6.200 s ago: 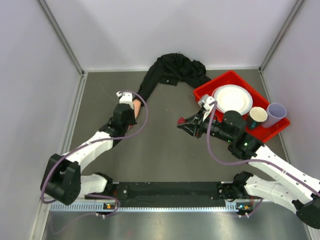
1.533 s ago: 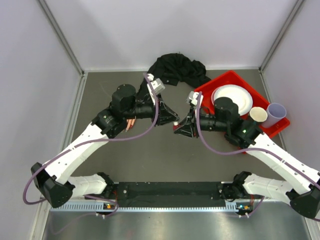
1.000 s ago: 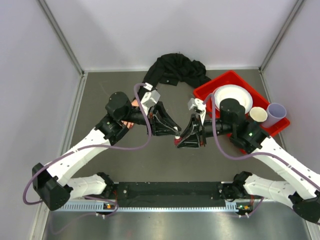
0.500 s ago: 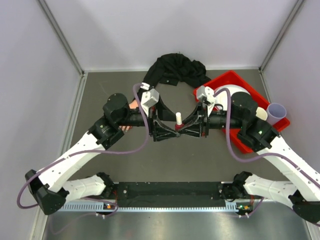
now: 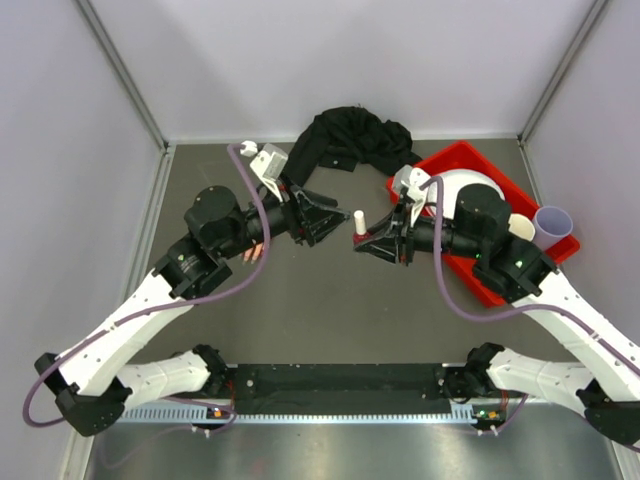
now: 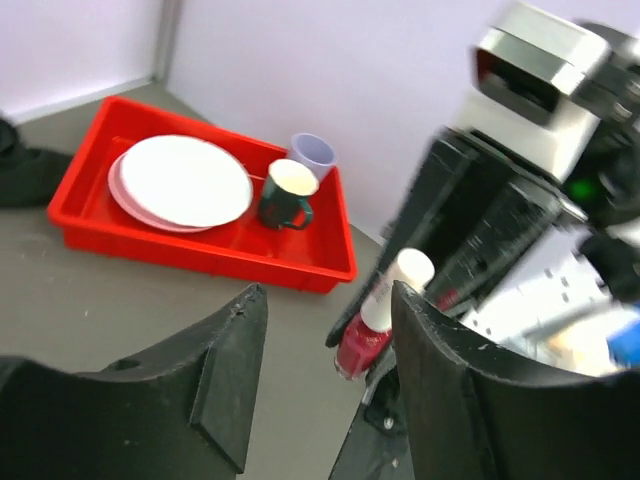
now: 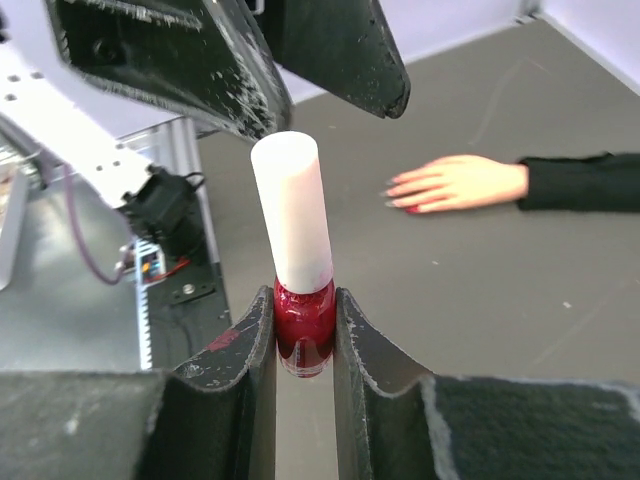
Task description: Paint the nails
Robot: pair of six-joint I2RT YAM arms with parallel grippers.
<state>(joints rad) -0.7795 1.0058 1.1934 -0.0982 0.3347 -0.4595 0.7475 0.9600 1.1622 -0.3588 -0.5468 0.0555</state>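
Left of centre the mannequin hand (image 7: 455,183) lies flat, its nails (image 7: 393,181) toward the near edge (too small to judge for polish). Mid-table, the right gripper (image 7: 303,298) clamps the polish bottle (image 7: 303,335) by its red body, presenting the white cap (image 7: 290,215) to the left gripper (image 5: 330,225), whose jaws are spread wide just beyond, likely to unscrew it.

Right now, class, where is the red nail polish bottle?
In the top view the red nail polish bottle is held upright near the table's middle by the right gripper, between the open left gripper and the red tray.
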